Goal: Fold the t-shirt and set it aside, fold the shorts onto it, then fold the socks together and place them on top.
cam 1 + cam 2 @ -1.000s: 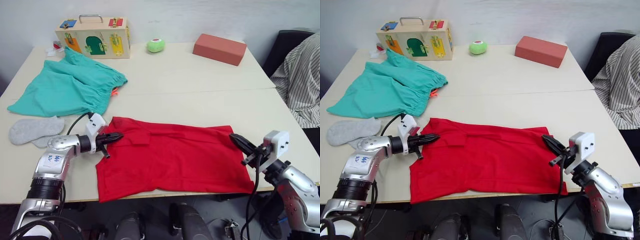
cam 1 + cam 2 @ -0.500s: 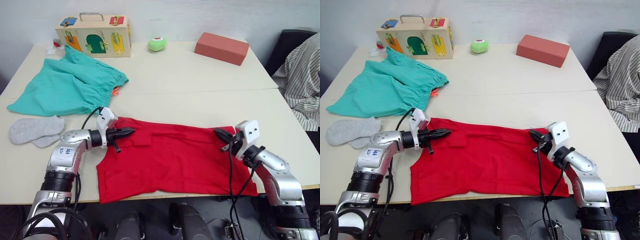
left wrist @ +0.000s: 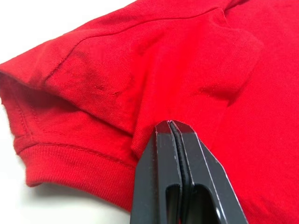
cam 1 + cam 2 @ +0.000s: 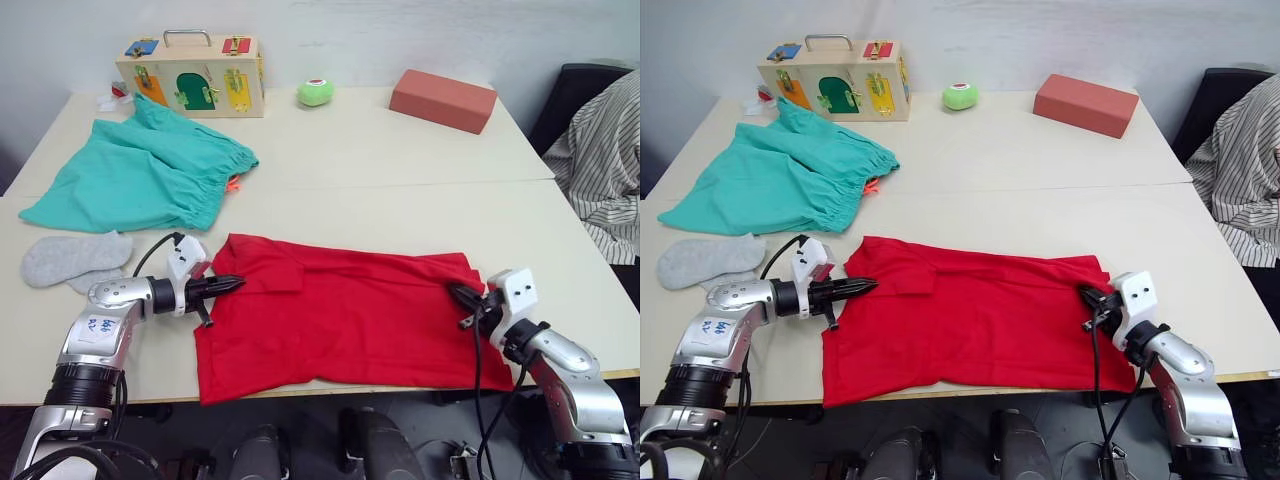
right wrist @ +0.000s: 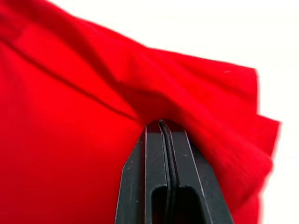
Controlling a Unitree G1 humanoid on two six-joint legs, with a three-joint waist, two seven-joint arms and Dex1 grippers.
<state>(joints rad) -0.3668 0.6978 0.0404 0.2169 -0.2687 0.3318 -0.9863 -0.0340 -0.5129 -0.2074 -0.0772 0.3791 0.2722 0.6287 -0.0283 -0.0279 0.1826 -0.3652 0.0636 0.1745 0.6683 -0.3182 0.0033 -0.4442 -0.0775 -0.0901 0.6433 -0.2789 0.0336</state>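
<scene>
Worktop [image 4: 400,170]: t-shirt [image 4: 340,315] flat; left gripper [image 3: 174,128] and right gripper [image 5: 161,125] at opposite ends, jaws together.

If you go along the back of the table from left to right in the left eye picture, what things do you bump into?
Wooden latch box → green ball → red-brown block.
</scene>
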